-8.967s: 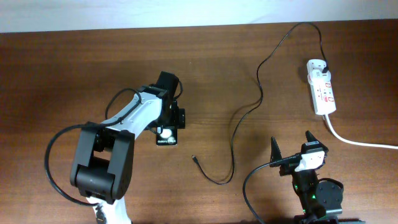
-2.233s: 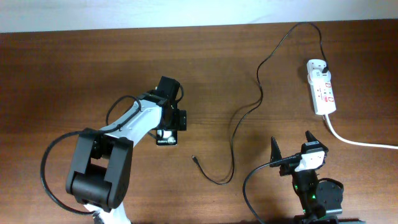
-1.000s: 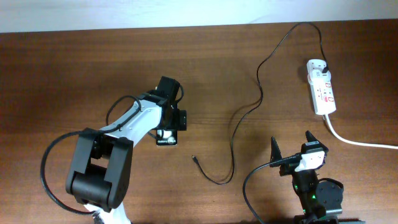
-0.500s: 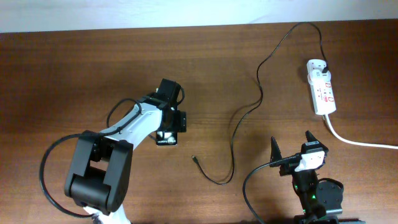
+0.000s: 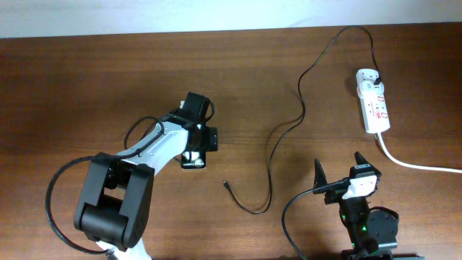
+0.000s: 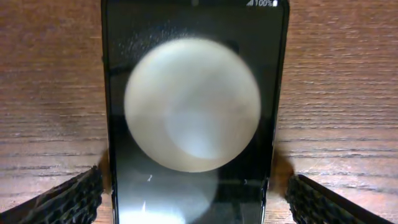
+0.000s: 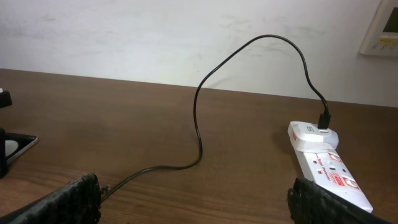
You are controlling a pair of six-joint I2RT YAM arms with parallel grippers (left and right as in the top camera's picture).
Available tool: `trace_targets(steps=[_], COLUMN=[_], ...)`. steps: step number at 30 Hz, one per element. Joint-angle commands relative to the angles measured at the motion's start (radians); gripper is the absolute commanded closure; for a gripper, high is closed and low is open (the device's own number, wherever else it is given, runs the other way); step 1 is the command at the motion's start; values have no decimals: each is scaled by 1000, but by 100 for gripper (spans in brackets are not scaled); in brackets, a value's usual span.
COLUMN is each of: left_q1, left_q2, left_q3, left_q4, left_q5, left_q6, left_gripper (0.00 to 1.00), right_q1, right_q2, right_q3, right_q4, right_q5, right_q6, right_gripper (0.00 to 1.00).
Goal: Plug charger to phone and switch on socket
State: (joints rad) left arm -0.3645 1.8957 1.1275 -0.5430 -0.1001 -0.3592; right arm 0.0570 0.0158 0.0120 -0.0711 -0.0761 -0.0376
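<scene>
Left tool point(image 6: 193, 202) shifted slightly — jaws wide apart, straddling phone point(image 6: 193, 93), not gripping

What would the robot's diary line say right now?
left gripper open, straddling phone | right gripper open, holding nothing | charger plugged in socket, tip loose on table, not in phone

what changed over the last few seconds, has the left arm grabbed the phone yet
Not yet. The left arm only shifted its pose slightly, its elbow drifting left in the overhead view. The left fingers stay open on either side of the phone. Nothing was taken or let go. Phone, charger, socket and right fingers stayed put.
</scene>
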Motion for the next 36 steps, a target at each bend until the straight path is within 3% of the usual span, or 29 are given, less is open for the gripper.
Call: trace_targets(steps=[1,26,36], left_q1=[-2,-2,-2], left_q2=[8,6,6], left_q3=[-35,-34,-34], left_q4=[-18,31,-95], left_q5=[26,36,70], left_q6=[-22,-21,-22], left_gripper=[4,1,0], right_q1=[8,8,8], right_q2=[-13,-13,-13], right_q3=[-6,-6,-6], right_q4=[-3,-3,-3], right_q5=[6,6,6], right_q6=[-4,-4,-4], right_gripper=[1,1,1])
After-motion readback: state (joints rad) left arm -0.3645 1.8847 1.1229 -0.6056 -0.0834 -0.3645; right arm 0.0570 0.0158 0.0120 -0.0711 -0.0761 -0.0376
